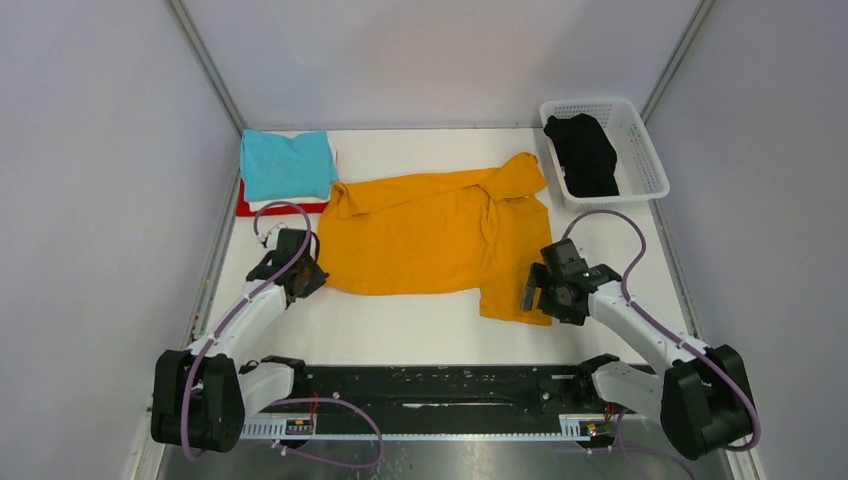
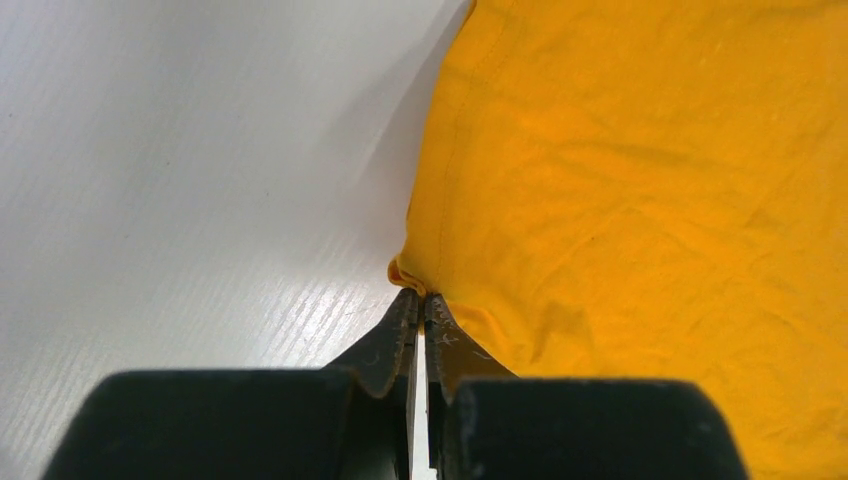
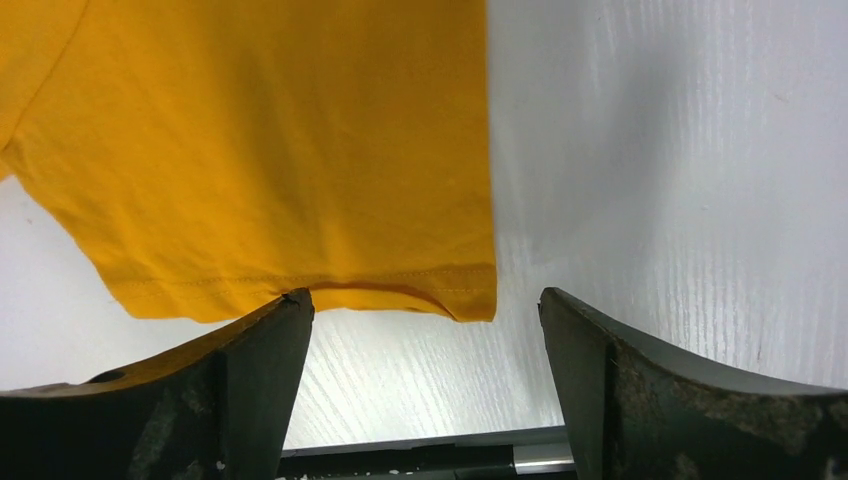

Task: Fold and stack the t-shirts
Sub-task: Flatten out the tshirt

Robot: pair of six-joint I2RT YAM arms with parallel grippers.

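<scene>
The mustard-orange t-shirt [image 1: 430, 235] lies spread on the white table, partly folded at its right side. My left gripper [image 1: 308, 280] is at its near-left corner, shut on a pinch of the orange cloth [image 2: 405, 275]. My right gripper [image 1: 540, 295] is open just above the near-right hem [image 3: 400, 290], with the corner of the hem between its fingers [image 3: 255, 350]. A folded teal t-shirt [image 1: 287, 165] lies on a red one [image 1: 252, 208] at the back left, with a sliver of white beside them. A black t-shirt [image 1: 583, 152] lies in the basket.
The white lattice basket [image 1: 640, 150] stands at the back right. Grey walls close in the table on the left, right and back. The black base rail [image 1: 440, 380] runs along the near edge.
</scene>
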